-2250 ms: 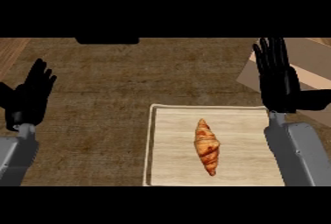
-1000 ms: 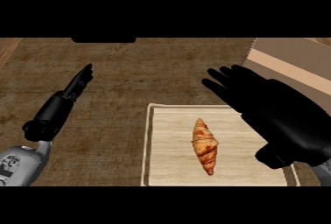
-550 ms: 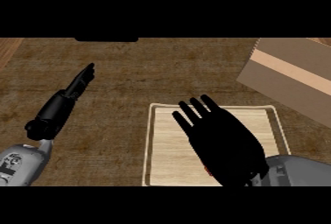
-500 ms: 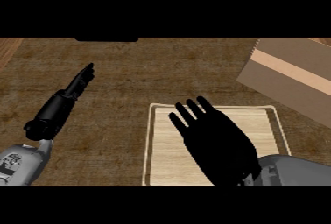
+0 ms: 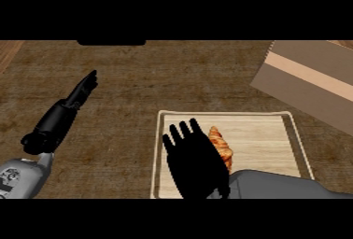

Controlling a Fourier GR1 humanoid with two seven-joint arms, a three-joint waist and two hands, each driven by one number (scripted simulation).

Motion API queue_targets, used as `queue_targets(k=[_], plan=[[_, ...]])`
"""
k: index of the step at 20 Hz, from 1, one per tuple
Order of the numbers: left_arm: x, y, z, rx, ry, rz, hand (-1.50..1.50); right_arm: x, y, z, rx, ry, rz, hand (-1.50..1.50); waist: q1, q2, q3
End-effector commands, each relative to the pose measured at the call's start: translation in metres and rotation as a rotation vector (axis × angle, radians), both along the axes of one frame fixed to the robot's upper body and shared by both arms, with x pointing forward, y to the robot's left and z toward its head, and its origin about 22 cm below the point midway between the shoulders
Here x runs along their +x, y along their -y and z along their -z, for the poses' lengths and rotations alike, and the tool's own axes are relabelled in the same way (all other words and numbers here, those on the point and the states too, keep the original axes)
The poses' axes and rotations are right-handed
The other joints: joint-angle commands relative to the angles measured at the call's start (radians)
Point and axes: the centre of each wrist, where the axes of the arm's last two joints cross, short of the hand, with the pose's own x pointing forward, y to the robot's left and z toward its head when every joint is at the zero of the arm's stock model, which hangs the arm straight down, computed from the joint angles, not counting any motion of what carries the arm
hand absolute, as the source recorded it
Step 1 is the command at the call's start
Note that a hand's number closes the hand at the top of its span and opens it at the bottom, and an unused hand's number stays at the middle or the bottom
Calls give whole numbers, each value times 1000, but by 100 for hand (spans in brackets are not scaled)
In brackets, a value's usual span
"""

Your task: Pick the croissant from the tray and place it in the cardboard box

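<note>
Now we are hovering the flat, straight-fingered right hand (image 5: 195, 163) beside the croissant (image 5: 221, 145); likely flaky, so cradling its thick middle.

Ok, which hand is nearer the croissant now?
The right hand: it sits over the tray, fingers straight, right against the croissant's left side, partly hiding it. The left hand is off the tray, well to the left.

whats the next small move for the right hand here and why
Probably lower the right hand and curl its fingers round the croissant. The hand is flat and open over the tray, beside and partly over the croissant's left edge, so nothing is gripped yet. The cardboard box waits up to the right. The left hand rests open, away from the tray.
</note>
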Motion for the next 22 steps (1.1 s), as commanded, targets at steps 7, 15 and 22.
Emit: queue_targets(k=[7,15,22], plan=[[-13,1,-1,1,-14,-3,0,-12,-35,25,-218,123,149,-150,8,-2,2],[-3,-16,-8,12,6,-19,0,-6,-22,52,-257,127,173,-150,1,5,3],[3,18,2,-1,6,-6,0,9,-11,73,-315,138,185,-150,-1,10,4]])
